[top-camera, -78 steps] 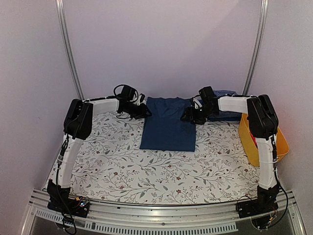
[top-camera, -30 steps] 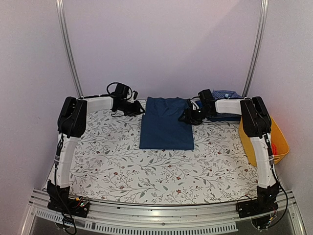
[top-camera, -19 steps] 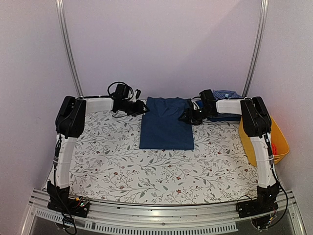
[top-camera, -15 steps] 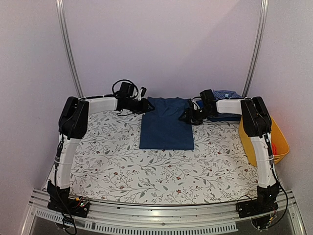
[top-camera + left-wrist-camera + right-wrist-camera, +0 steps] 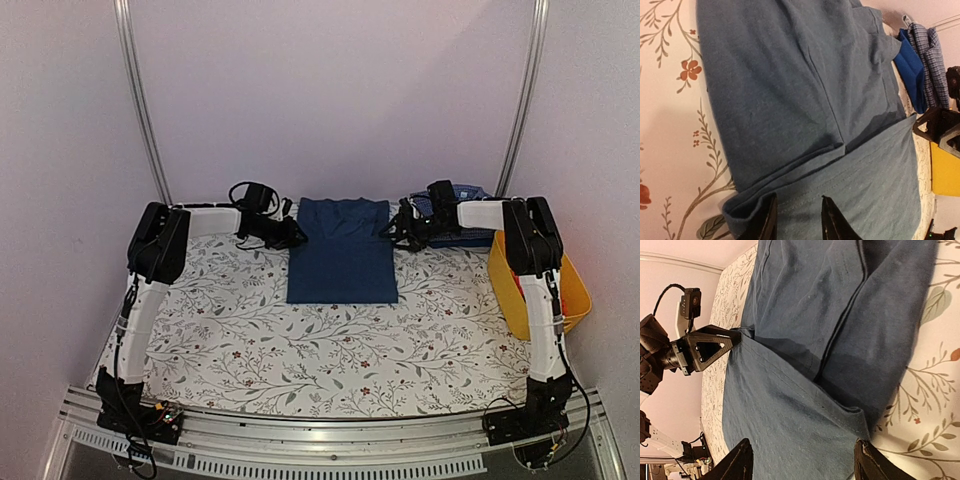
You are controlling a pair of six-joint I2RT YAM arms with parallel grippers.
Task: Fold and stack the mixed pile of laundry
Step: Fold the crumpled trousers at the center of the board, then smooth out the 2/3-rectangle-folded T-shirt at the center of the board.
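Observation:
A dark blue garment [image 5: 340, 255] lies folded flat at the table's back middle. My left gripper [image 5: 289, 233] is at its far-left corner. In the left wrist view it [image 5: 799, 200] is partly closed, its fingers a little apart over the layered corner hem [image 5: 790, 170]. My right gripper [image 5: 399, 231] is at the far-right corner. In the right wrist view it [image 5: 803, 442] is wide open over the cloth [image 5: 805, 330]. A folded blue check shirt [image 5: 462, 193] lies on a bright blue piece at the back right. I cannot make out the red-orange piece.
A yellow basket [image 5: 512, 292] stands at the right edge, beside the right arm. The floral tablecloth [image 5: 300, 350] covers the table. The back wall is close behind the garment. The left wrist view shows the check shirt [image 5: 932, 55] and the basket [image 5: 946, 172].
My left gripper shifted slightly to the left, then came back to the garment's far-left corner. My right gripper shifted slightly right and back. The garment has hardly moved.

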